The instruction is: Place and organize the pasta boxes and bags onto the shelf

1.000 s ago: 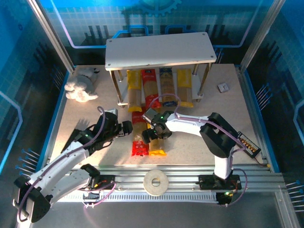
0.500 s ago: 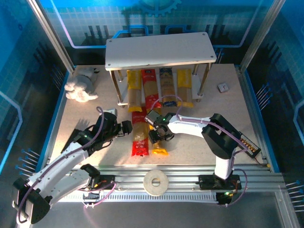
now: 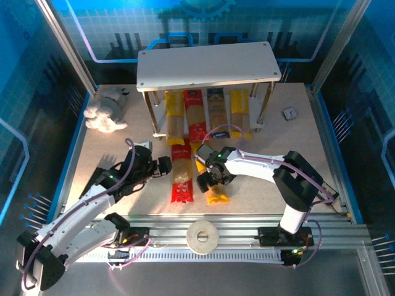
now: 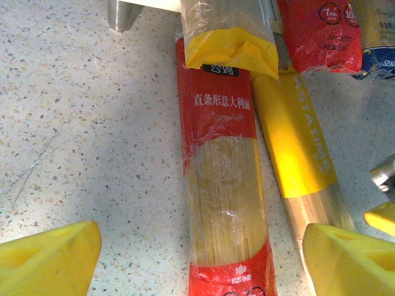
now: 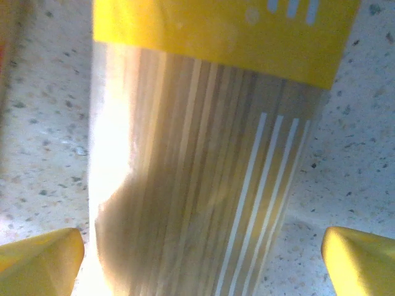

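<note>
The shelf stands at the back; its lower board holds a yellow pack, a red pack, a clear pack with a blue end and another yellow pack. On the table in front lie a red pack and a yellow pack, slanted. My right gripper is open low over the yellow pack, one fingertip on each side of it. My left gripper is open just left of the red pack, holding nothing.
A white plush toy lies at the back left. A white tape roll sits on the front rail. A small grey object is right of the shelf, and a small device lies by the right edge. A shelf leg stands near the red pack.
My right gripper has shifted a little right and nearer, and the yellow pack's near end has swung right with it. The left arm has not moved.
</note>
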You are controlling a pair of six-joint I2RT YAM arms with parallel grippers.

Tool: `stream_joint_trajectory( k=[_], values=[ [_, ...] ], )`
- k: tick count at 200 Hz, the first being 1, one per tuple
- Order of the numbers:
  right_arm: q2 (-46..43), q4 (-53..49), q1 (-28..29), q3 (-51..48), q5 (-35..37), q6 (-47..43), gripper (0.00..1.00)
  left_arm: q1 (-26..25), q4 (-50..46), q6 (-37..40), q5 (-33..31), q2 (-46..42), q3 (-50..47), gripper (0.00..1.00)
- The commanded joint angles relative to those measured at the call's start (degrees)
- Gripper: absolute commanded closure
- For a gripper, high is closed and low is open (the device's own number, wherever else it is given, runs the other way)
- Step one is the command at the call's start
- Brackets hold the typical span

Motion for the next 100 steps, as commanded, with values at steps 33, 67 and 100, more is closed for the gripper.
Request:
stream_joint_trajectory(
  k=[33,67,100],
  values=[
    [1.45,-1.23,-0.68,3.32,-1.74,-0.99,0.00,0.47,-0.06,0.39,-0.18,-1.23,-0.89,0.13],
    [4.71,-1.49,-0.93,4.32,-1.20,0.18,0.00,0.56,-0.74,0.62,-0.49,-2.09,-1.02,0.13],
    [7.16,-1.71,-1.85,5.19,-0.53,0.71,0.00,0.91,-1.19,0.93,-0.36,-2.47,-0.74,0.12]
  ],
)
